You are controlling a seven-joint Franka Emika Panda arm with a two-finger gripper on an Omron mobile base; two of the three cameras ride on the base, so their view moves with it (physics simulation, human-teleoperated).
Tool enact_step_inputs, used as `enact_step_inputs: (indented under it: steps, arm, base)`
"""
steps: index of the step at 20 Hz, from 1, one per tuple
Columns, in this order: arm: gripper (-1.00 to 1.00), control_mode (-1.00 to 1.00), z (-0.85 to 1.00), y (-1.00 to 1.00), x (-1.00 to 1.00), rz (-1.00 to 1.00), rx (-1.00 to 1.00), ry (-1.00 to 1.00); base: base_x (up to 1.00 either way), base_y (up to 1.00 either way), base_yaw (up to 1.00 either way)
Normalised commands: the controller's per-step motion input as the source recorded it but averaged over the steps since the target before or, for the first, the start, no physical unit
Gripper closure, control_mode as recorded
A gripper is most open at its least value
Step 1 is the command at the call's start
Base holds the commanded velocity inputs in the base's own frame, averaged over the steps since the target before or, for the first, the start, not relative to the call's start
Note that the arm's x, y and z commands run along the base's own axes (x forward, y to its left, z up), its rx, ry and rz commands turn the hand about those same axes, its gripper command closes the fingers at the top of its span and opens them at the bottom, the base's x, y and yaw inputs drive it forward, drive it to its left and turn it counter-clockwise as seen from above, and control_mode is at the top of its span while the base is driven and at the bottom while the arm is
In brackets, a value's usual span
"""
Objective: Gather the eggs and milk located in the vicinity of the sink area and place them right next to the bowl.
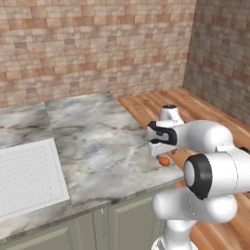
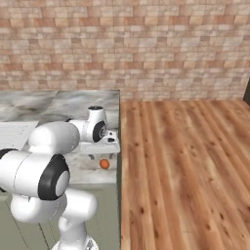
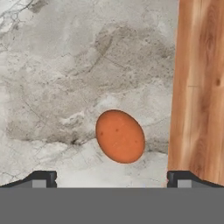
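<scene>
Hand view straight down, close over counter

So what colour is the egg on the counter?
The egg is orange with tiny darker speckles; the hand view shows it best, lying on the grey marbled counter.

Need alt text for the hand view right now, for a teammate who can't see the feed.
An orange egg lies on the grey marble counter, centred ahead of the open gripper, whose two dark fingertips flank it without touching. The counter's edge and the wooden floor run along the right side.
</scene>
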Motion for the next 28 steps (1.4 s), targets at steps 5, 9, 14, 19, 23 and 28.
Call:
enact_step_inputs:
  steps: [5, 9, 14, 19, 23, 28]
  arm:
    - [-1.00, -1.00, -0.16, 0.00, 0.07, 0.01, 0.00, 0.00]
    - [-1.00, -1.00, -0.08, 0.00, 0.17, 0.03, 0.00, 0.00]
    - [-1.00, -1.00, -0.03, 0.00, 0.15, 0.02, 0.00, 0.00]
    - [-1.00, -1.00, -0.10, 0.00, 0.00, 0.00, 0.00, 0.00]
    - [-1.00, -1.00, -0.26, -0.01, 0.00, 0.00, 0.00, 0.00]
    - [-1.00, -1.00, -0.27, -0.04, 0.00, 0.00, 0.00, 0.00]
  base:
    - [0.00, 0.00, 0.00]
    - [0.00, 0.00, 0.00]
    - [0.00, 0.00, 0.00]
    - [0.00, 0.00, 0.00]
    - [0.00, 0.00, 0.00]
    - [0.00, 0.00, 0.00]
